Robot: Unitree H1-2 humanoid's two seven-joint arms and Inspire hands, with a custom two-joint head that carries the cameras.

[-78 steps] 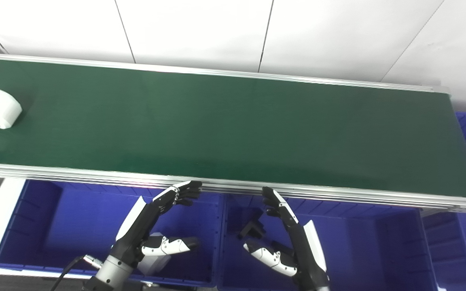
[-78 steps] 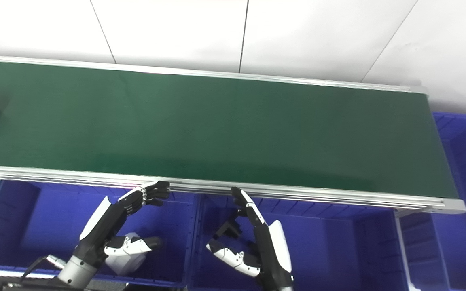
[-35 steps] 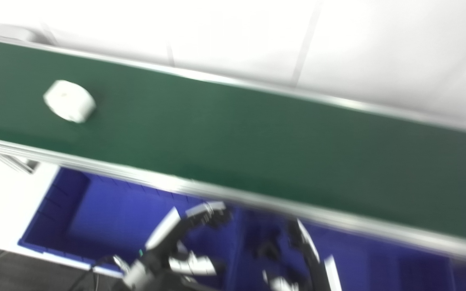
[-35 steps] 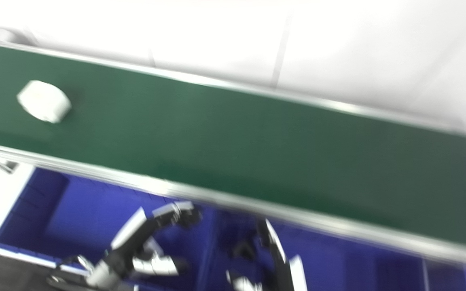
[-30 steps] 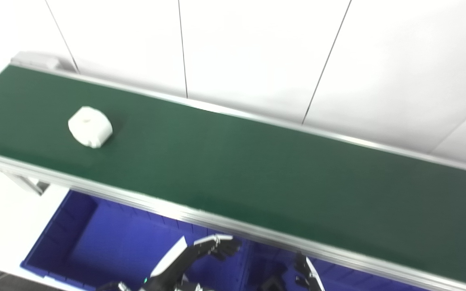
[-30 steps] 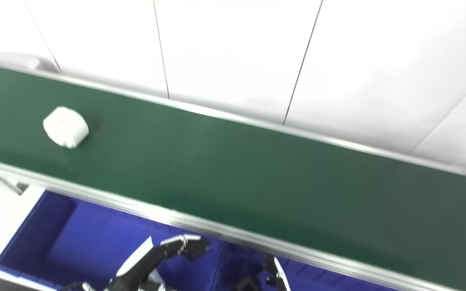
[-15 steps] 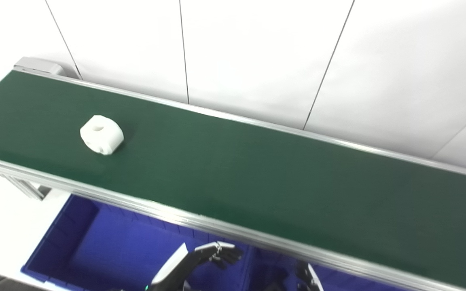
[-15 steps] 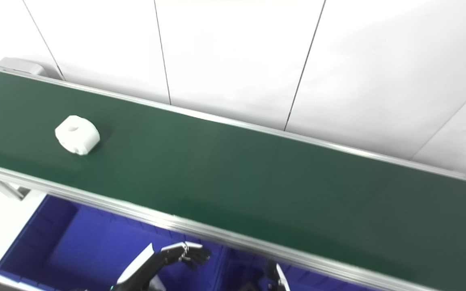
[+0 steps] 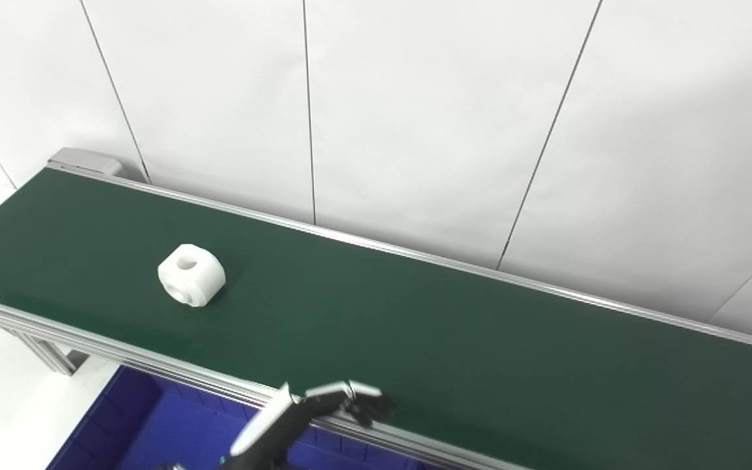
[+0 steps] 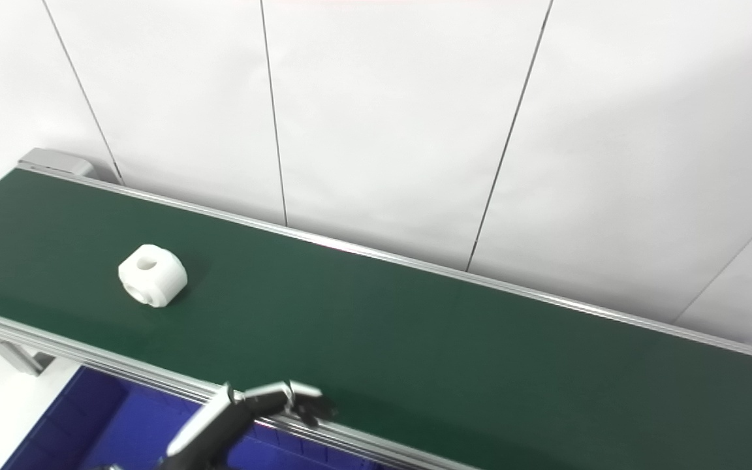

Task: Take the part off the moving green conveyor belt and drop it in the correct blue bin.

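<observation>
A white rounded part (image 9: 191, 275) with a hole in its top and another in its side lies on the left stretch of the green conveyor belt (image 9: 454, 339), closer to the near rail. My left hand (image 9: 324, 408) reaches up from the bottom edge, its dark fingertips (image 10: 314, 406) bent over the near rail, well to the right of the part (image 10: 152, 275) and not touching it. It holds nothing and stands open; its thumb is hidden. My right hand is out of the picture.
A silver rail (image 9: 154, 365) runs along the belt's near side, another along the far side against a white panelled wall (image 9: 415, 117). A corner of a blue bin (image 9: 154, 424) shows under the near rail at the bottom left. The belt's left end cap (image 10: 49, 160) is grey.
The camera has tilted up and turned left, so most of the bins and my right hand dropped out of view. The part has ridden rightward along the belt. My left hand has risen to the near rail.
</observation>
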